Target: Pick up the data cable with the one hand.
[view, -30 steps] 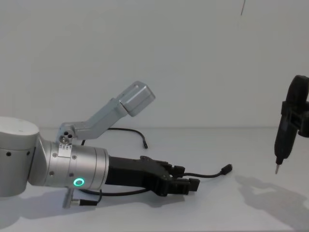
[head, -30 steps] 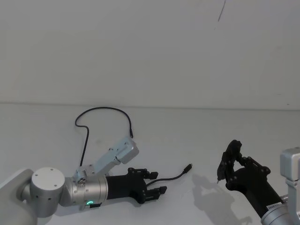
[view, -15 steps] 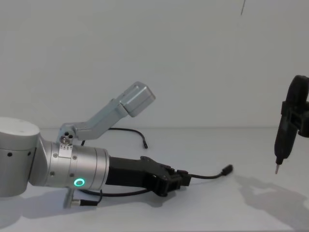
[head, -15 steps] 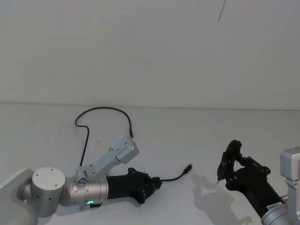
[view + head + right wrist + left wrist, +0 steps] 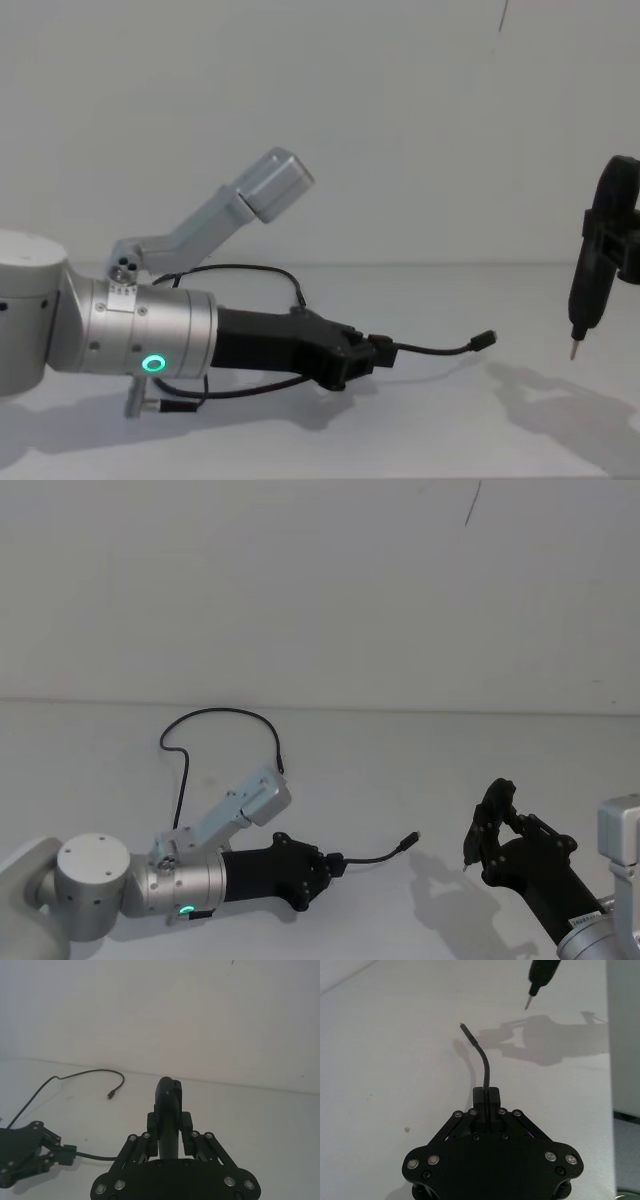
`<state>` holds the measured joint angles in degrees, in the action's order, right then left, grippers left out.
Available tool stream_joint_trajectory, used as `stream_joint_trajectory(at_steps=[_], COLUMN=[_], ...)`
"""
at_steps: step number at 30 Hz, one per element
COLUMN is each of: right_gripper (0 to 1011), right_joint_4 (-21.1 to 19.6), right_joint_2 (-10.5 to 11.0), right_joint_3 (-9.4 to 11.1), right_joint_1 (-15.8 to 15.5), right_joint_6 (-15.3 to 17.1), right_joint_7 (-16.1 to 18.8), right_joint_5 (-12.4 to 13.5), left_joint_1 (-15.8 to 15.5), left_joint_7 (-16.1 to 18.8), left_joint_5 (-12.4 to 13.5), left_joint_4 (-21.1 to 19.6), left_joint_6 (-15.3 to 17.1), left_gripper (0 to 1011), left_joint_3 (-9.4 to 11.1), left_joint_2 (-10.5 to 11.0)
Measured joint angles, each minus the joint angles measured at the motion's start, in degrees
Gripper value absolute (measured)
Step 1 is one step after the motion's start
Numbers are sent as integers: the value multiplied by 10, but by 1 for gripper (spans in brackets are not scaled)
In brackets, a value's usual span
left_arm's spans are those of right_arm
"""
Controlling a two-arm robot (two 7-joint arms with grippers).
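1. Left gripper [image 5: 335,861], black, angular, two-fingered, on a thick silver cylindrical wrist [image 5: 140,335] with a glowing green ring [image 5: 152,363]; held low over the white table top [image 5: 420,770], reaching forward and to the right; fingers pressed together on the cable, which comes out from between their tips in the left wrist view.
2. Data cable [image 5: 220,712], long, thin, flexible, black, a small dark plug at each end; pinched a short way back from the near plug [image 5: 411,837], that free end arching forward and apparently off the surface, its shadow beneath it; the remainder curves in a loop behind the arm, the far plug [image 5: 281,770] by the wrist camera housing; a further length runs under the wrist in the chest view.
3. Right gripper [image 5: 169,1122], black, at the right of the table; clamped on a slim black pen-like tool [image 5: 590,280] with a pointed metal tip; well apart from the cable.
4. Step in hand, by judgement: raising the pinched cable.
5. Handling notes: keep the pinch firm, the cable being far thinner than a finger and liable to slip; rise straight and slowly so the slack loop trails without snagging under the wrist; steer clear of the tool tip.
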<state>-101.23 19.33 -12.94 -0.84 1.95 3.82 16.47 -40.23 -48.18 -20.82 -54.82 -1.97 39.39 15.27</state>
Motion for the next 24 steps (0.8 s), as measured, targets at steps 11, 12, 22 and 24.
stream_joint_trajectory(at_steps=[11,12,22,24], right_gripper=[269,269,269,269], right_joint_4=[0,0,0,0], right_joint_2=[0,0,0,0], right_joint_3=[0,0,0,0], right_joint_1=[0,0,0,0], right_joint_6=[0,0,0,0], right_joint_7=[0,0,0,0], right_joint_5=[0,0,0,0], left_joint_1=[26,32,69,73], left_joint_7=[-20,-21,-14,-10], left_joint_5=[-20,-23,-39,-41], left_joint_4=[-88,-106,-199,-209], left_joint_6=[26,32,64,68], left_gripper=[50,51,50,51], left_joint_3=[-9,-11,-24,-26], left_joint_2=[49,60,113,119])
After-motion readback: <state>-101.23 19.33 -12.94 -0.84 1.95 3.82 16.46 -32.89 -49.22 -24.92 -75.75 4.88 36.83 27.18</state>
